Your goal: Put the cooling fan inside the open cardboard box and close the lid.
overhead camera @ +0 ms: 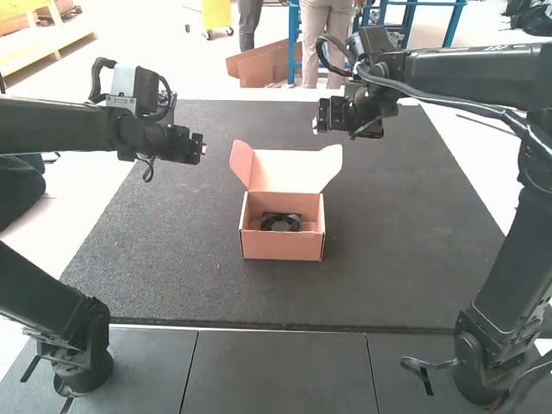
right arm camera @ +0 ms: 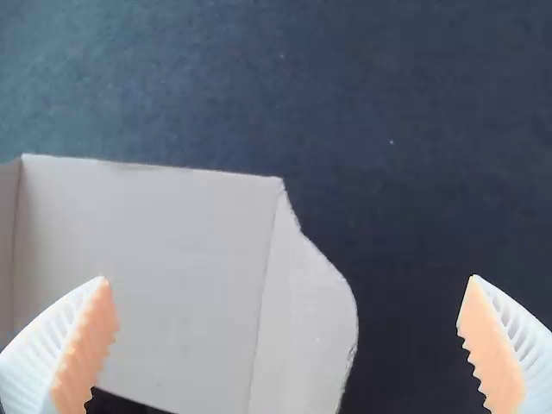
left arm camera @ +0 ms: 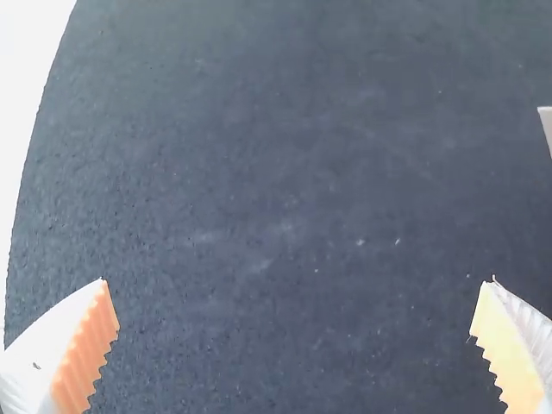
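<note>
Overhead view: cardboard box (overhead camera: 283,241) at the middle of the black mat (overhead camera: 414,224), its lid (overhead camera: 285,168) standing upright along the far edge. The cooling fan (overhead camera: 281,222) lies flat inside the box. The left gripper (overhead camera: 197,147) hangs above the mat, apart from the box on its left. The right gripper (overhead camera: 321,116) hangs just behind and above the lid's right end. Neither touches the cardboard.

Left wrist view: the ribbed fingers with orange pads (left arm camera: 86,345) are spread wide over bare mat, with nothing between them.

Right wrist view: fingers likewise spread wide and gripping nothing. Below them lie the lid's pale panel and its rounded side tab (right arm camera: 310,319).

Handling, as a judgement: with the fan in place, only the closing is left. The lid is probably thin, light card — stiff across the panel, free to swing at its crease. A push at the middle of its top edge should fold it forward. The side tabs look floppy and are a poor place to press. The box itself is likely light enough to slide, so the left gripper may need to brace its front wall.
</note>
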Motion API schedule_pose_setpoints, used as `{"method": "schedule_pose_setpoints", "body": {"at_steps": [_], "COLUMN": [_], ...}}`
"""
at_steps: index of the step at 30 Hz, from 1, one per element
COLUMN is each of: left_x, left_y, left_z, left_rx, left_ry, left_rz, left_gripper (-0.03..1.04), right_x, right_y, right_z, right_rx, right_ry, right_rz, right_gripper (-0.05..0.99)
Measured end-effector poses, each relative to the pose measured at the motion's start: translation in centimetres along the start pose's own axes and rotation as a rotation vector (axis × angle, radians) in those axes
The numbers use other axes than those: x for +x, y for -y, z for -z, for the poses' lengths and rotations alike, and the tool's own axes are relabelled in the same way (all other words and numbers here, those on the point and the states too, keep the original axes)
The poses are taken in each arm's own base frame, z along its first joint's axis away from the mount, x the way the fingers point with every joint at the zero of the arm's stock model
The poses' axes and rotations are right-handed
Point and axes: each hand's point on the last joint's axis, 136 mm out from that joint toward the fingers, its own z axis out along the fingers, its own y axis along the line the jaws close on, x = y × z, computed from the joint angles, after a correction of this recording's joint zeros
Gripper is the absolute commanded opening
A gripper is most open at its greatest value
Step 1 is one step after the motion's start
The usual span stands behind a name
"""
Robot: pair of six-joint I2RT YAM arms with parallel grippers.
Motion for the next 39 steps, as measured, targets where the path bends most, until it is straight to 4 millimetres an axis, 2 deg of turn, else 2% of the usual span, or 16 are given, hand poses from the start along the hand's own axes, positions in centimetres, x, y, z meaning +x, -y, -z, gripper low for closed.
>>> {"method": "schedule_pose_setpoints", "body": {"at_steps": [6, 10, 17, 22, 29, 36, 39], "left_x": [-0.6, -1.4, -2.0, -2.0, -1.6, -1.6, -1.6], "left_y": [0.9, 1.8, 3.3, 4.4, 6.2, 7.6, 7.8], "left_z": [-2.4, -3.4, -4.6, -4.6, -4.4, -4.2, -4.1], "left_rx": [0.021, 0.043, 0.08, 0.108, 0.15, 0.182, 0.189], "left_ry": [-0.014, -0.003, -0.003, -0.005, -0.016, -0.016, -0.014], "left_rz": [-0.009, -0.015, -0.029, -0.039, -0.052, -0.056, -0.058], "left_gripper": [0.97, 0.97, 0.97, 0.97, 0.97, 0.97, 0.97], "right_x": [-0.5, -0.4, 0.9, 1.9, 1.6, 1.9, 2.6], "right_y": [2.7, 3.6, 2.8, 2.2, 1.3, 1.0, 1.0], "right_z": [-0.6, -1.0, -1.9, -2.8, -2.9, -3.0, -3.6], "right_rx": [0.057, 0.071, 0.021, -0.013, -0.055, -0.07, -0.07], "right_ry": [0.009, 0.0, -0.054, -0.115, -0.136, -0.156, -0.18], "right_rz": [-0.013, -0.013, -0.007, -0.008, -0.015, -0.025, -0.03], "right_gripper": [0.9, 0.9, 0.9, 0.9, 0.88, 0.79, 0.69]}}
